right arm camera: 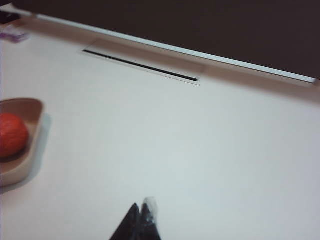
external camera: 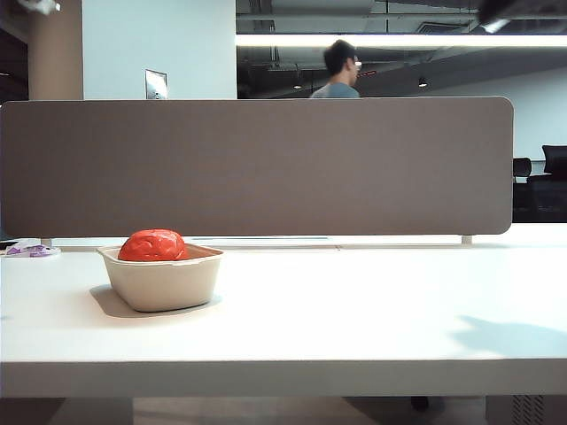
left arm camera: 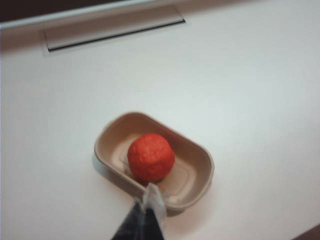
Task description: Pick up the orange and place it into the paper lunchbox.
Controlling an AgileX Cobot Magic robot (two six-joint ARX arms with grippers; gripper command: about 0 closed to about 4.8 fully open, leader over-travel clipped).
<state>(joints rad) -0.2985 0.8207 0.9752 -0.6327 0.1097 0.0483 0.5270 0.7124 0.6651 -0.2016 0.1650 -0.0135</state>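
Orange (left arm camera: 150, 156): round, no clear long axis, inside paper lunchbox (left arm camera: 199, 154) (long axis diagonal in left wrist view). Left gripper (left arm camera: 148, 207) above tray rim, fingers together; right gripper (right arm camera: 142, 214) over bare table (right arm camera: 200, 150), pressed together, empty.

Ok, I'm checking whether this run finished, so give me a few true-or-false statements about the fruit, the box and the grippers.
1. The orange lies inside the paper lunchbox. True.
2. The left gripper grips the orange. False: its fingertips are together above the lunchbox's rim, holding nothing.
3. The right gripper is shut and holds nothing, over bare table. True.
4. The lunchbox lies tipped on its side. False: it sits upright on the table.
5. A second fruit lies beside the lunchbox. False: only one fruit is visible.
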